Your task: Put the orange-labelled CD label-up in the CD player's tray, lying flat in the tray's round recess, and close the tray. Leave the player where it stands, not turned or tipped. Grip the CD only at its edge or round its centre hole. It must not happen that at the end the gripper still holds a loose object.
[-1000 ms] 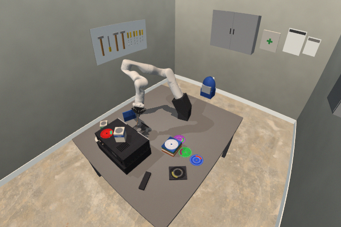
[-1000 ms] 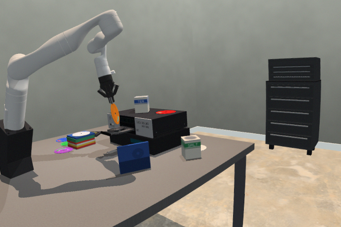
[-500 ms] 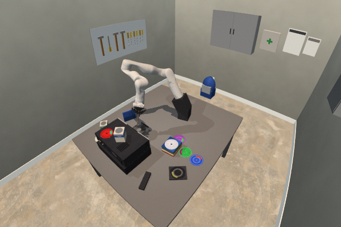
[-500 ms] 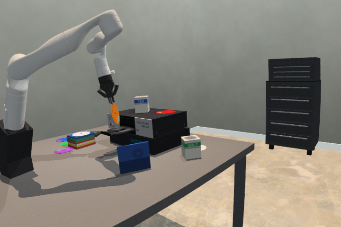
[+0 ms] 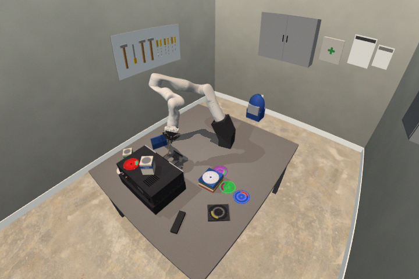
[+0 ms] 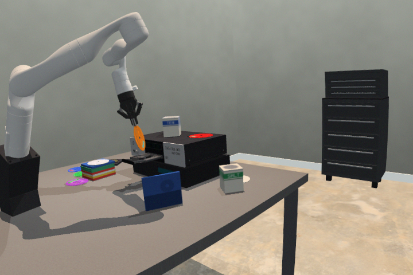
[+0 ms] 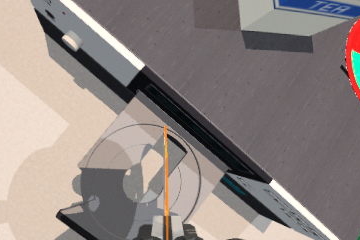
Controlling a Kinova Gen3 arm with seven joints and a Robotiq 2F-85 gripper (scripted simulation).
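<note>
table [image 6: 213,207]: grey top well below the pincer, carrying everything here.
arm [image 6: 67,55]: white, arched up from its black base and bending down to the pincer.
cd player [image 6: 194,147]: black box stacked on another black unit, just beyond and below the pincer, level and upright.
tray [image 7: 138,170]: slid out of the player's front, directly under the pincer; its round recess shows in the wrist view, with shadows falling across it.
blue case [image 6: 161,190]: standing on edge on the table, lower than the pincer and nearer the table's edge.
tea box [image 6: 171,125]: on the player's lid, just past the pincer.
salt box [image 6: 231,178]: on the table, well off from the pincer, beside the player's far end.
red disc [image 6: 200,135]: flat on the player's lid, beyond the tea box.
pincer [image 6: 133,122]: pointing down, pinched tight on the top rim of the disc.
orange-labelled cd [image 6: 139,137]: hanging on edge from the pincer, upright, above the tray and not touching it; edge-on as a thin orange line in the wrist view.
</note>
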